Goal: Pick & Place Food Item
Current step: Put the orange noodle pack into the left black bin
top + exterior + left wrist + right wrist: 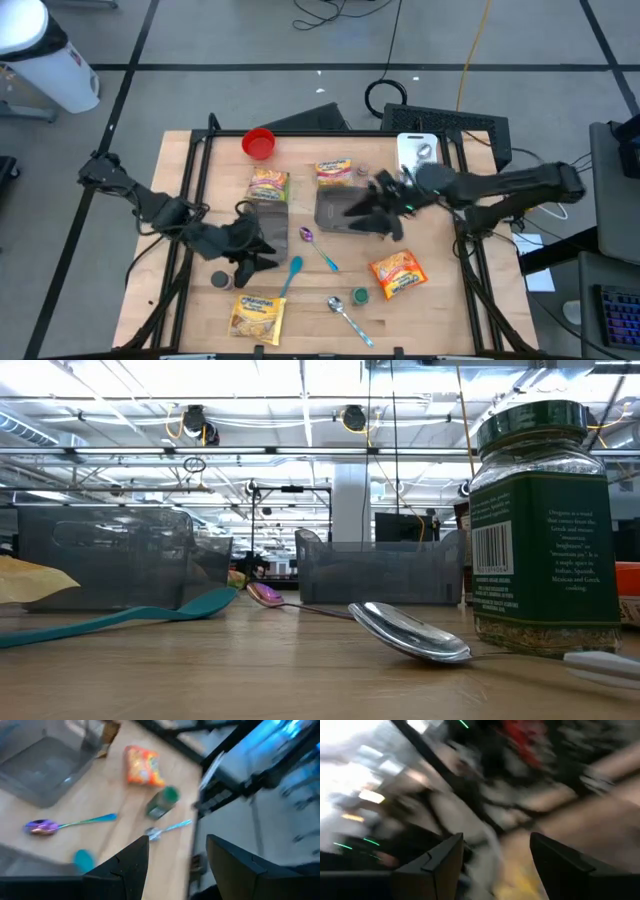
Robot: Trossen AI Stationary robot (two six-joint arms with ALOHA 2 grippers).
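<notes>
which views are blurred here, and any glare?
Right wrist view: heavy motion smear, only its own fingers read clearly. Left wrist view: softer blur, yet the orange packet, green jar and purple spoon stay legible. Low view: sharp on the jar and metal spoon, ceiling lights blown out. High view: even light, no glare.
</notes>
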